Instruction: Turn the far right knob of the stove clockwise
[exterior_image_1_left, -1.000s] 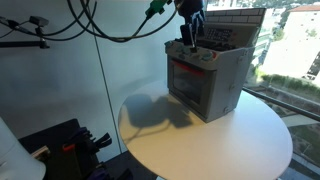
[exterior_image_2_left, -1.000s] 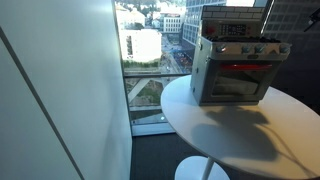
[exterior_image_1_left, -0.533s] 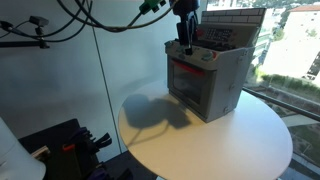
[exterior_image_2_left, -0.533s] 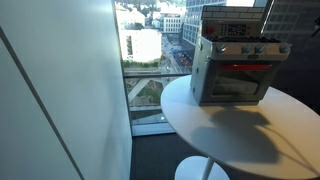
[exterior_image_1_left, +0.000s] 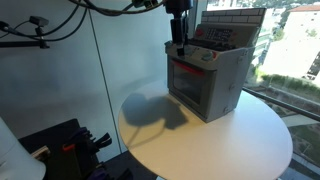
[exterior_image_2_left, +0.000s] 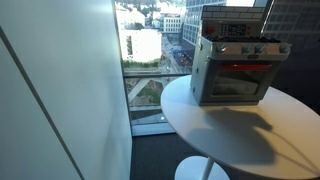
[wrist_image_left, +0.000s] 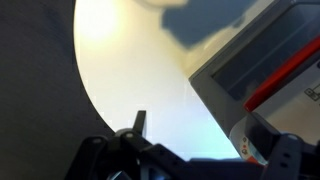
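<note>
The stove (exterior_image_1_left: 205, 85) stands on a round white table (exterior_image_1_left: 230, 150) and shows in both exterior views, including the one facing its front (exterior_image_2_left: 235, 80). It is grey, with a red-trimmed door and a raised back panel. The far right knob (exterior_image_2_left: 281, 47) is a pale blue-grey one at the right end of the front control row. My gripper (exterior_image_1_left: 178, 44) hangs in front of the stove, off the right end of its front, clear of the knobs. In the wrist view my gripper (wrist_image_left: 200, 140) has its fingers spread apart and empty, with the stove's edge (wrist_image_left: 270, 70) to the right.
The table edge (exterior_image_2_left: 180, 130) drops off close in front of the stove. Glass walls with a city view lie behind it. Cables (exterior_image_1_left: 90, 25) hang at the upper left. Dark equipment (exterior_image_1_left: 70, 145) sits low beside the table.
My gripper has moved slightly down and away from the control row. The stove has not moved.
</note>
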